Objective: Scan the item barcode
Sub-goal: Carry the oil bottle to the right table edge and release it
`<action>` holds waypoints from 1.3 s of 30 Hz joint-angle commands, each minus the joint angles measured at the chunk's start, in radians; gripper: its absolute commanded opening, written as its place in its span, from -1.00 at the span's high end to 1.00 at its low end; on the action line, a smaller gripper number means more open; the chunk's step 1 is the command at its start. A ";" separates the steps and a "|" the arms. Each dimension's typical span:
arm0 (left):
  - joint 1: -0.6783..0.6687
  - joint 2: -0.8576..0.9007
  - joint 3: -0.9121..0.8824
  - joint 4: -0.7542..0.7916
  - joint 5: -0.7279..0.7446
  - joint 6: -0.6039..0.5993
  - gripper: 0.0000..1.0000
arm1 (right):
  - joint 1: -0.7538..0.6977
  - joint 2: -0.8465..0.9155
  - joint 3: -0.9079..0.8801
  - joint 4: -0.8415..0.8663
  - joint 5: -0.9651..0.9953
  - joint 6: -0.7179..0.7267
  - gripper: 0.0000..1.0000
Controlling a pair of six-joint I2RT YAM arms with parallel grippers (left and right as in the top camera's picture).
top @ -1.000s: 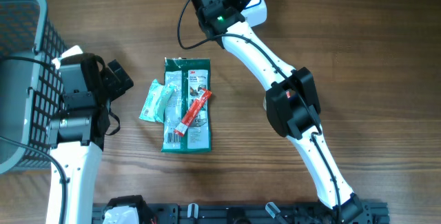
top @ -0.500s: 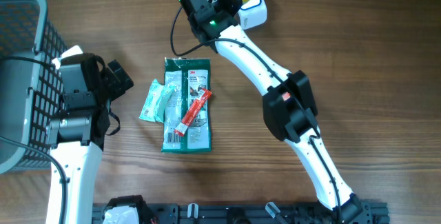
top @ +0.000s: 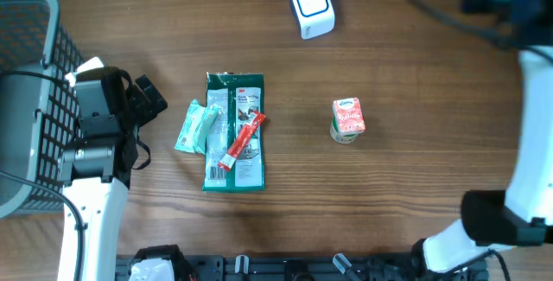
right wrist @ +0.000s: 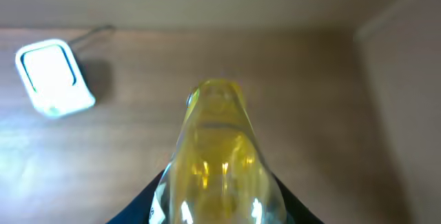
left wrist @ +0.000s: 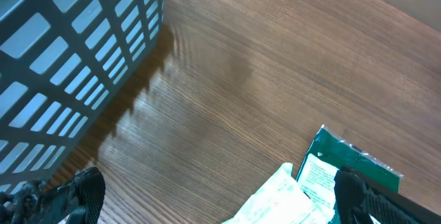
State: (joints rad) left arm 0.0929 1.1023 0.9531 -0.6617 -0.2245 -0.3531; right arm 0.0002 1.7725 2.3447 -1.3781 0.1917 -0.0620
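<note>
At the right wrist, we see the right gripper (right wrist: 218,214) clenched on a yellow translucent item (right wrist: 219,141), its dark fingers pressing the item's lower sides. The item rises upright from the gripper, held above the wooden tabletop (right wrist: 303,114). Up and to the left lies the white barcode scanner (right wrist: 52,76), its blue-rimmed window facing up, well apart from the item. From overhead, the right arm is a blur at the far right corner.

The left gripper (left wrist: 215,193) hangs spread wide with nothing between its fingers, low over the tabletop's left side. Beside it stands a grey mesh basket (left wrist: 69,45). Just past the fingers lie a pale green packet (top: 197,128) and a dark green packet (top: 235,134) with a red stick sachet (top: 242,141) across it. Farther right, a small pink carton (top: 348,118) sits on a round tub.
</note>
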 commanded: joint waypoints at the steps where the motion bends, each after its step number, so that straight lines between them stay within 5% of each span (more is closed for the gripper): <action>1: 0.004 -0.002 0.008 0.003 -0.016 0.009 -1.00 | -0.190 0.022 -0.074 -0.107 -0.323 0.003 0.90; 5: 0.004 -0.002 0.008 0.003 -0.016 0.009 -1.00 | -0.304 0.025 -0.402 -0.041 -0.322 0.010 0.86; 9: 0.004 -0.002 0.008 0.003 -0.016 0.009 -1.00 | -0.323 0.025 -0.798 0.217 -0.195 0.010 0.76; 13: 0.004 -0.002 0.008 0.002 -0.016 0.009 -1.00 | -0.323 0.025 -0.933 0.382 -0.191 0.020 0.53; 14: 0.004 -0.002 0.008 0.003 -0.016 0.009 -1.00 | -0.323 0.025 -0.933 0.388 -0.191 0.027 0.40; 15: 0.004 -0.002 0.008 0.002 -0.016 0.009 -1.00 | -0.323 0.025 -0.933 0.389 -0.191 0.038 -0.23; 17: 0.004 -0.002 0.008 0.003 -0.016 0.009 -1.00 | -0.323 0.025 -0.933 0.387 -0.192 0.039 -0.40; 19: 0.004 -0.002 0.008 0.003 -0.016 0.009 -1.00 | -0.323 0.025 -0.933 0.386 -0.192 0.041 -1.00; 24: 0.004 -0.002 0.008 0.003 -0.016 0.009 -1.00 | -0.322 0.024 -0.896 0.353 -0.192 0.063 -1.00; 34: 0.004 -0.002 0.008 0.002 -0.016 0.009 -1.00 | -0.280 0.001 -0.434 0.006 -0.388 0.021 -0.98; 39: 0.004 -0.002 0.008 0.002 -0.016 0.009 -1.00 | -0.108 -0.009 -0.436 -0.100 -0.567 -0.069 -0.46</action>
State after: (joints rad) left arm 0.0929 1.1023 0.9531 -0.6617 -0.2279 -0.3531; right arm -0.1802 1.7885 1.8908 -1.4364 -0.2653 -0.0879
